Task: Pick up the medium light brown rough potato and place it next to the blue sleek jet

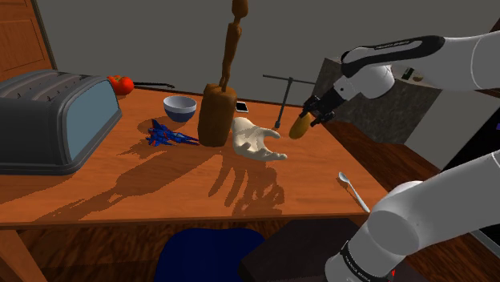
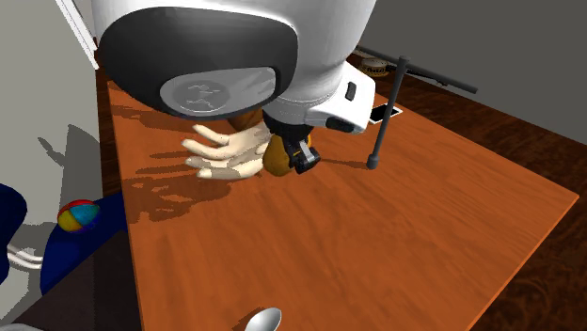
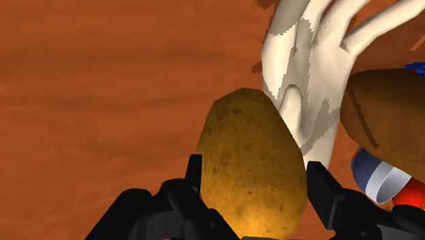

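We see our black fingers point(image 3: 319, 185) clamped on either side of the light brown, rough oval potato point(image 3: 250, 163), which the black gripper point(image 1: 308, 119) holds above the orange-brown wooden table point(image 1: 120, 188). Just left lies a pale hand model point(image 1: 256, 141). The small blue jet point(image 1: 168, 134) sits farther left, past a brown wooden block point(image 1: 215, 112).

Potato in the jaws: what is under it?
Below the potato lies the brown table top, with a pale model hand just beside. The spot straight beneath is hidden by the potato itself.
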Controlling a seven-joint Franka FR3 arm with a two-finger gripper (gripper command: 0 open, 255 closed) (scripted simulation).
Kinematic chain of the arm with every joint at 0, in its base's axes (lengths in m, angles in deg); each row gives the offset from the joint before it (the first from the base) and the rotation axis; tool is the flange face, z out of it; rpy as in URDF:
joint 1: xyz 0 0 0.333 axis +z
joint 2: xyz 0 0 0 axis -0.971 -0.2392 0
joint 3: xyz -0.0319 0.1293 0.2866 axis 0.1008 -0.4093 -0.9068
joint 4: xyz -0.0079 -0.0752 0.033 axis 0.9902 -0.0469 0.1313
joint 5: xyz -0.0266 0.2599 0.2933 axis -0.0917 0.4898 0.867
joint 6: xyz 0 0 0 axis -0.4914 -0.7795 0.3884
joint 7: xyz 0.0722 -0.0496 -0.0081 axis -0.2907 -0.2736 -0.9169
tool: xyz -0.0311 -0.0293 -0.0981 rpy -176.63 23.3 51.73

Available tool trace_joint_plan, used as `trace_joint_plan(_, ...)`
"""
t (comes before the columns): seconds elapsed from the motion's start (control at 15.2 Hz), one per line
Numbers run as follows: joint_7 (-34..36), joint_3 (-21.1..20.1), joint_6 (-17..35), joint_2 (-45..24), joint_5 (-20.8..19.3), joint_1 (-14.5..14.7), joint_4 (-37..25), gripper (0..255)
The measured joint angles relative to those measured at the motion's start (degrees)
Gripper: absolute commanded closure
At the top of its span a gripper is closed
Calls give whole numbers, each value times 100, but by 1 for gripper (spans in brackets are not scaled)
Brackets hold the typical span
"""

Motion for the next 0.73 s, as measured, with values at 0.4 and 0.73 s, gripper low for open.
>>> trace_joint_plan(0.4, 240, -168, 125, -592, 315, 338, -543, 255)
trace_joint_plan(0.73, 529, -378, 266, -1377, 697, 703, -1259, 255)
